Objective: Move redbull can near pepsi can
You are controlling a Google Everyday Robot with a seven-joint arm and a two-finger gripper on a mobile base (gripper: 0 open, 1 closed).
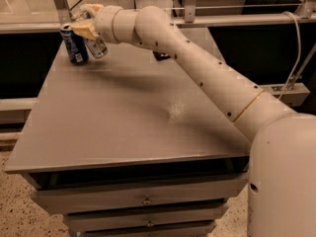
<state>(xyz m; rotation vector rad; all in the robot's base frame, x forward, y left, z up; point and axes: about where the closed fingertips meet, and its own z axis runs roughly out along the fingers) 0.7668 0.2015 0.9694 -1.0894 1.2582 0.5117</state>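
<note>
The pepsi can [74, 44], dark blue with white lettering and a silver top, stands upright at the far left corner of the grey table [123, 122]. My gripper [87, 29] reaches over that corner from the right and is shut on the redbull can [97, 47]. This slim silver can hangs tilted just right of the pepsi can, very close to it. I cannot tell whether the redbull can touches the table. The fingers hide its upper part.
A small dark object [161, 56] lies on the far middle of the table, mostly behind my arm. Drawers [143, 200] sit under the table front. A metal rail [237, 19] and glass panels run behind the table.
</note>
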